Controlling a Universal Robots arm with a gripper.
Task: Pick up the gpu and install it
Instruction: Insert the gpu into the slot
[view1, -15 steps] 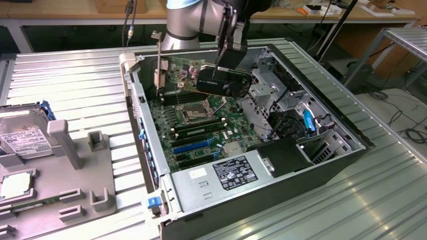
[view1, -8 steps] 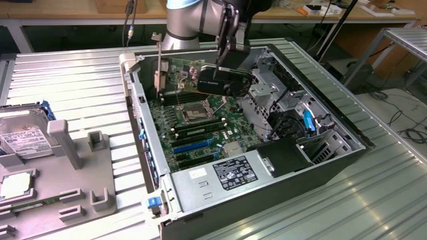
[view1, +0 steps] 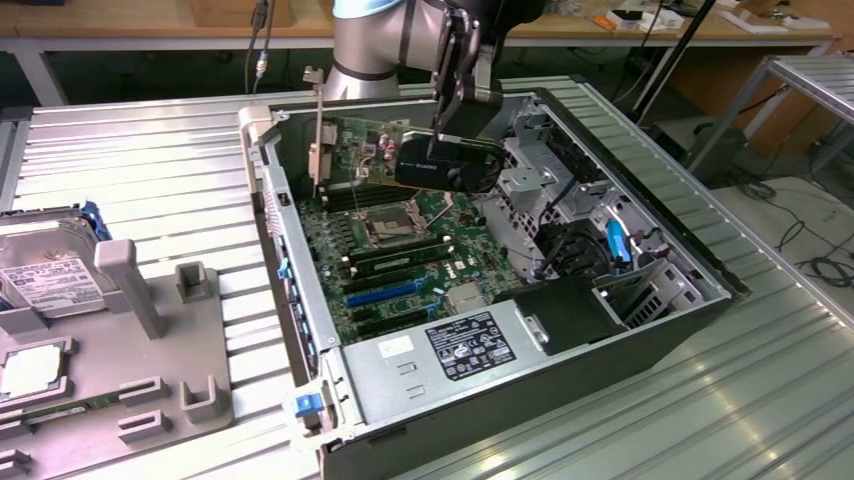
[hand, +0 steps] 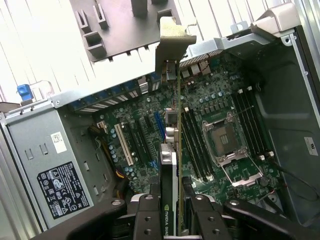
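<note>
**Gpu held over the open case**

We see the hand (view1: 461, 135) clenched on the gpu (view1: 447, 165), grasping it at the black cooler. The card hangs above the motherboard (view1: 441, 260) inside the open case (view1: 667, 215), near the CPU socket (view1: 396, 228). In the wrist view it stands on edge between the fingers (hand: 147, 215), its bracket (hand: 175, 37) by the case's rear wall. The case lies on the bench (view1: 147, 150).

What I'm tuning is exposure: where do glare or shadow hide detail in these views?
Wrist view: the ribbed metal table beyond the computer case is blown out white, while the gpu and motherboard read evenly lit. Exterior view: even light; the drive bay corner at the exterior view's right sits in shadow.
</note>
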